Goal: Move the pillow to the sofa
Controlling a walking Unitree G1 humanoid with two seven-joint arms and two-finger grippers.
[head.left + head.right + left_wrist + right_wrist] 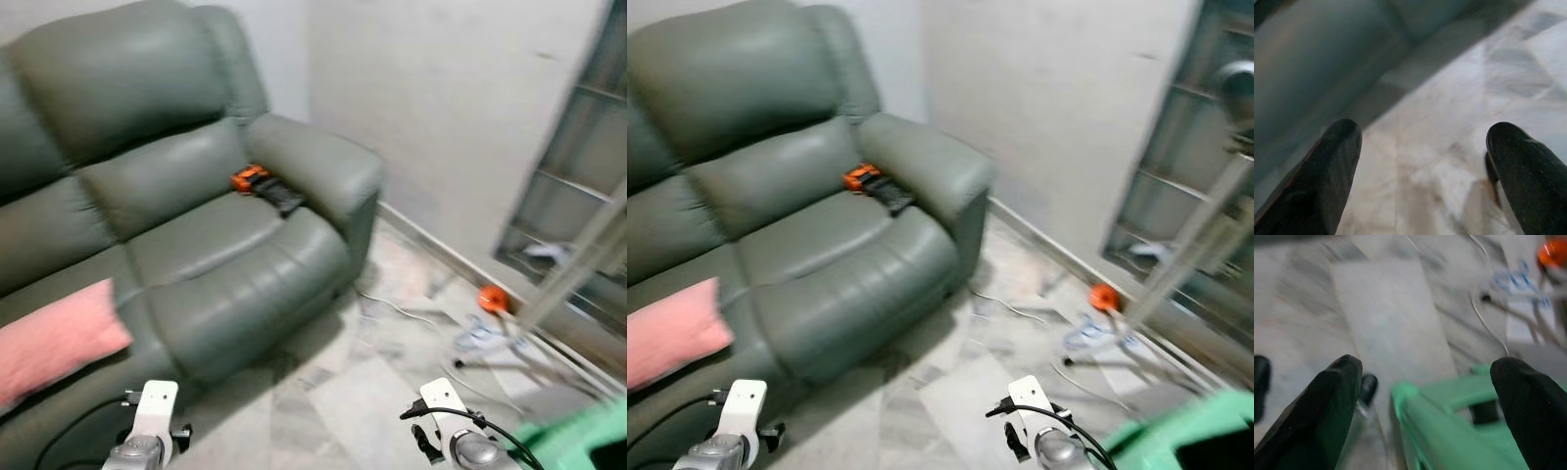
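Pale marble floor (343, 392) runs up to a grey-green leather sofa (186, 225) set against a plain wall (451, 117). On the sofa's seat, at the far left edge of the head views, lies a pink pillow (54, 338), flat on the cushion and partly cut off by the frame. Both arms hang well above the floor, well apart from it: the left gripper (1422, 171) points down at the marble just beside the sofa's dark base, fingers spread wide with nothing between them; the right gripper (1422, 406) hangs off to the right, fingers likewise spread and empty, over a green plastic stool (1449, 426). Further along the seat, against the armrest, sits an orange and black tool (265, 188). On the floor to the right lie a thin white cable (392, 308), an orange ball (493, 298) and some blue and white clutter (480, 338) near a metal grille (578, 176). Everything is slightly blurred.
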